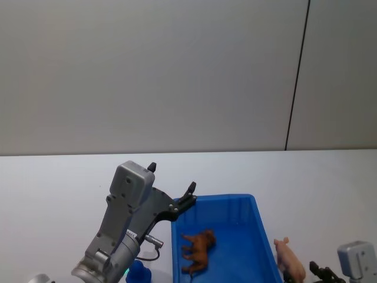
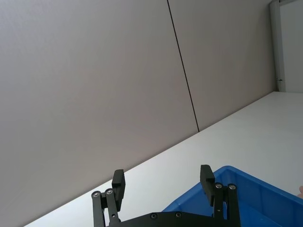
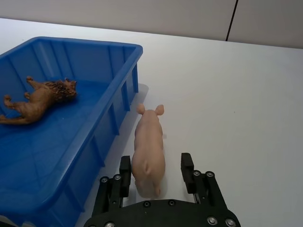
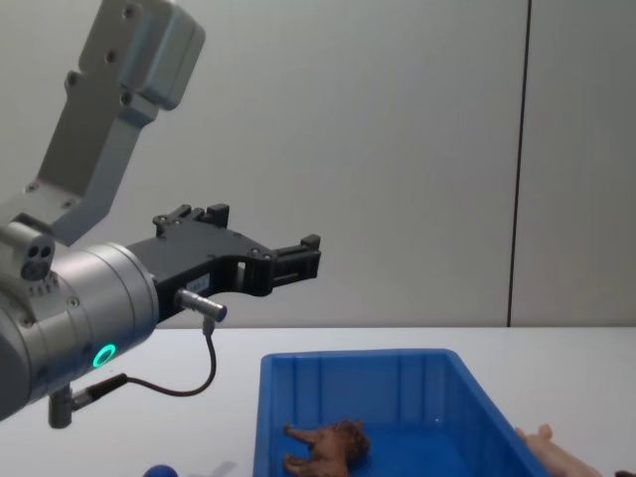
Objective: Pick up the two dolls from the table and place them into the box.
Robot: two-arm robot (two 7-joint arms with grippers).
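The brown shaggy doll point(image 1: 199, 247) point(image 3: 40, 97) point(image 4: 323, 447) lies on its side on the floor of the blue box point(image 1: 224, 198) point(image 3: 94, 43) point(image 4: 358, 370). The pale pink pig doll point(image 1: 290, 259) point(image 3: 149, 151) point(image 4: 556, 452) stands on the white table point(image 1: 59, 188) just right of the box's wall. My right gripper point(image 3: 155, 163) is open, with one finger on each side of the pig's rear. My left gripper point(image 1: 172, 177) point(image 2: 162, 176) point(image 4: 263, 229) is open and empty, raised above the box's far left corner.
A blue rounded toy point(image 1: 139, 272) point(image 4: 159, 470) sits on the table left of the box, under my left arm. A grey wall with a dark vertical seam point(image 1: 297, 76) stands behind the table. Bare tabletop stretches beyond and right of the box.
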